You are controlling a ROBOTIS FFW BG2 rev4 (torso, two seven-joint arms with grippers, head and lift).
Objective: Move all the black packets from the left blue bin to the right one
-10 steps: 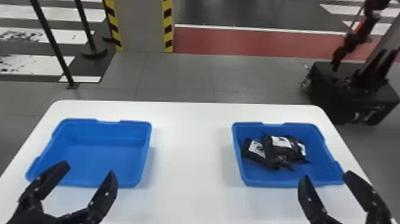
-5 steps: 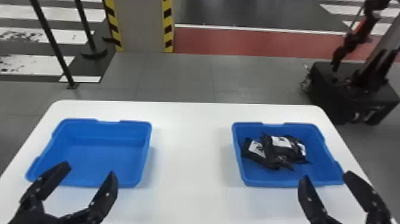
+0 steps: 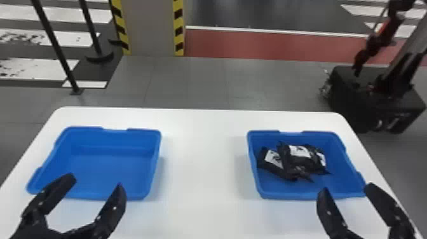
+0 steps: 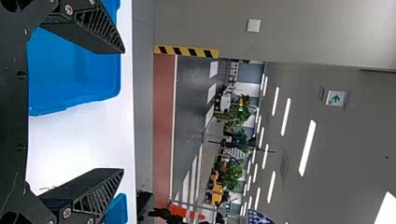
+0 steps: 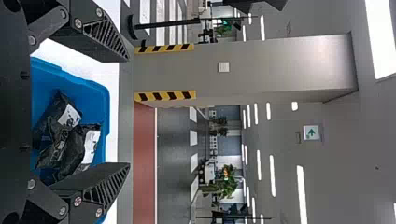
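Observation:
In the head view, my left gripper stands open over the near edge of the left blue bin, whose floor is bare. Several black packets with white labels lie heaped in the right blue bin, toward its left and middle. My right gripper, also open and holding nothing, is at that bin's near right side. The left wrist view has the left gripper with its fingers wide apart. In the right wrist view, the black packets lie in the bin behind the right gripper.
Both bins stand on a white table, with bare tabletop between them. Beyond its far edge are a pillar with yellow-black stripes, dark posts and a black machine base on the floor.

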